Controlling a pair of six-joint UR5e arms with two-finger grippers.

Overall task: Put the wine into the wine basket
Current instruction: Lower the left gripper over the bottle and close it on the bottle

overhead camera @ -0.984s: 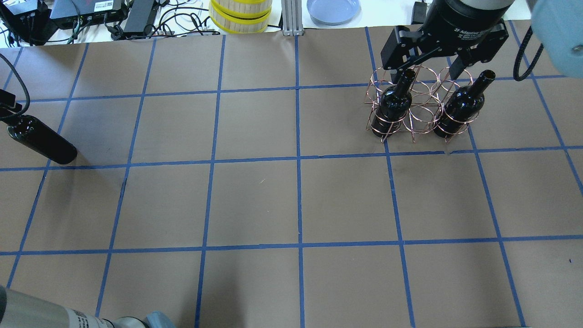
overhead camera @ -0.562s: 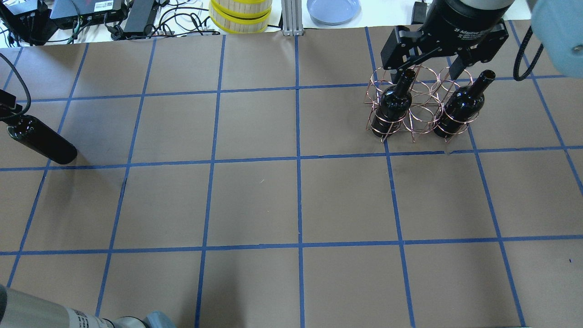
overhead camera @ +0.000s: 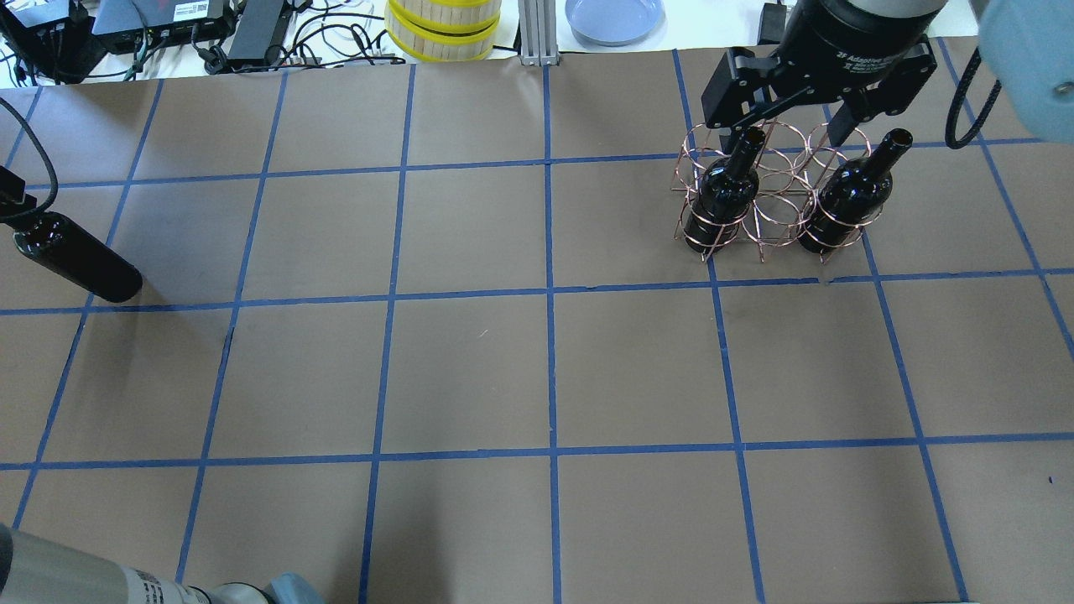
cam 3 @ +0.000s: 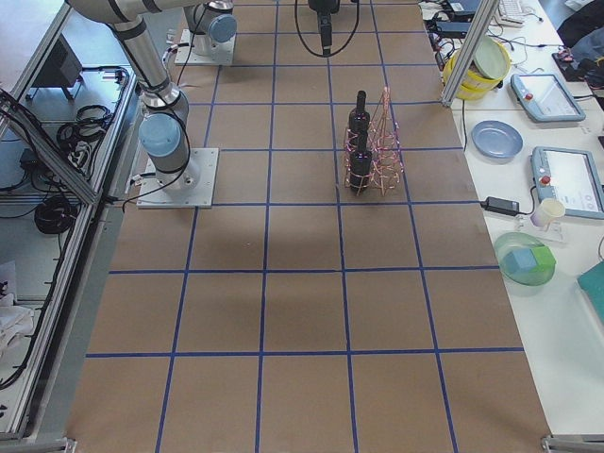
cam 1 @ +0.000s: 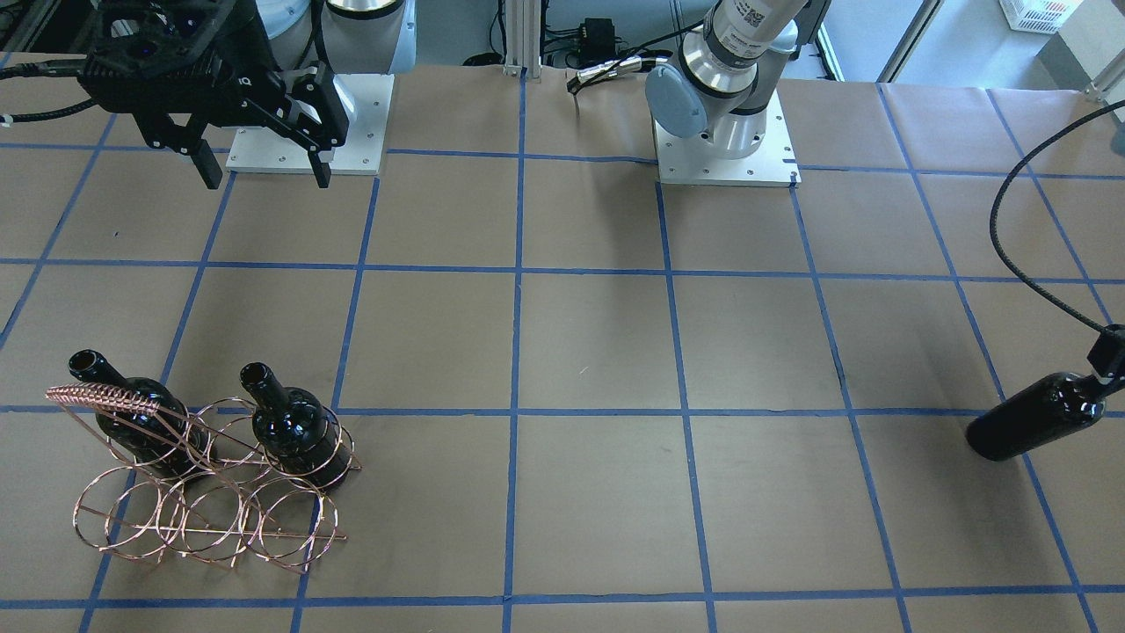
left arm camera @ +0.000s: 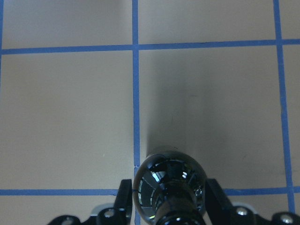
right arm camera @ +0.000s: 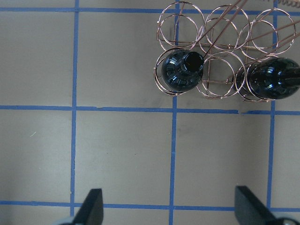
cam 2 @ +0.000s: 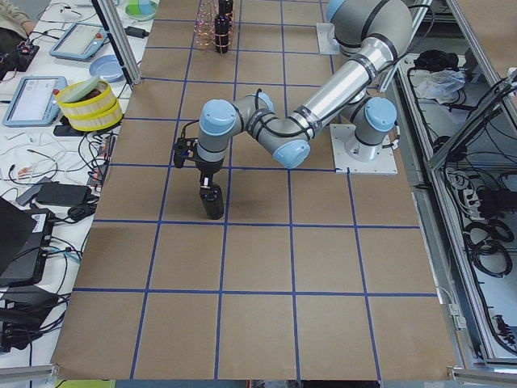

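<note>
My left gripper (left arm camera: 168, 208) is closing on the neck of a glossy black wine bottle (left arm camera: 168, 180) that is upright at the table's far left (overhead camera: 75, 256), also seen in the front view (cam 1: 1037, 426). I cannot tell whether its base touches the table. The copper wire wine basket (overhead camera: 776, 197) stands at the back right and holds two matching bottles (overhead camera: 722, 197) (overhead camera: 843, 205) in its near-row end rings. My right gripper (overhead camera: 784, 130) is open and empty, high above the basket (right arm camera: 220, 28).
Beyond the table's far edge are a yellow-rimmed wooden stack (overhead camera: 443, 29), a blue plate (overhead camera: 614, 17), an aluminium post (overhead camera: 537, 33) and cables with electronics (overhead camera: 168, 25). The brown paper carries a blue tape grid.
The bottle at my left gripper has not moved in the overhead view. The right gripper and the basket have not moved.
</note>
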